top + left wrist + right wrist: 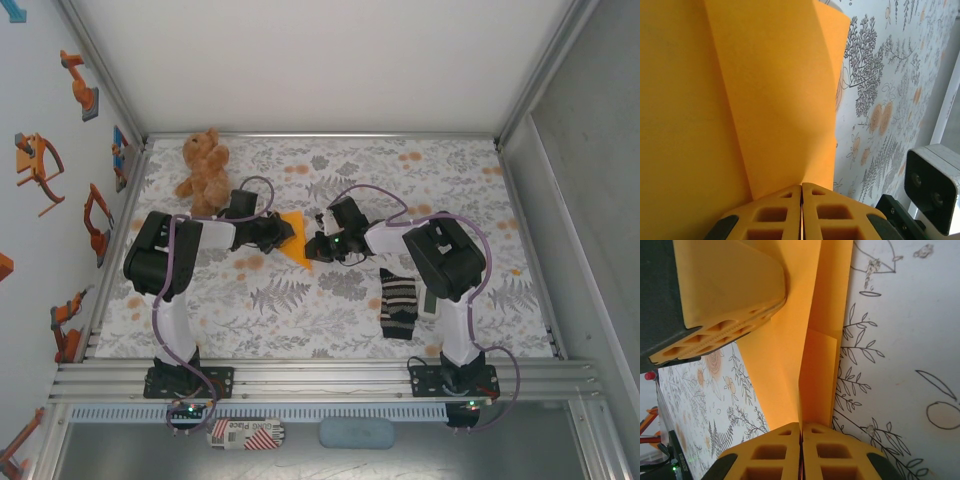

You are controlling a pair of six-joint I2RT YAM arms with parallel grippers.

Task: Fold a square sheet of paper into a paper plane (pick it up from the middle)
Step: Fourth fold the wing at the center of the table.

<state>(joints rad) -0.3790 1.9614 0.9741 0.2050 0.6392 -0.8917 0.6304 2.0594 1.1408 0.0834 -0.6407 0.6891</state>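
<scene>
A table (330, 300) covered in a leaf-and-flower cloth is spread beneath both grippers. A bear (203, 165) is seated well beyond the left gripper (801, 189), out past its outer side, near the far left corner. A striped sock (399, 303) is laid behind the right gripper (801, 426), back toward the near edge and well apart from it. The paper (296, 240), orange-yellow and folded into layered flaps with a pointed end, is held between the two grippers, which are faced toward each other over the middle of the table. The left gripper is clamped on one side of the paper, its jaws pressed together with the paper pinched in the seam. The right gripper is likewise closed narrow on the opposite side, with a crease run straight into its seam. From the right wrist, the left fingers (730, 285) are seen just ahead, closed flat on the same paper. Whether the paper is touched by the cloth cannot be told.
</scene>
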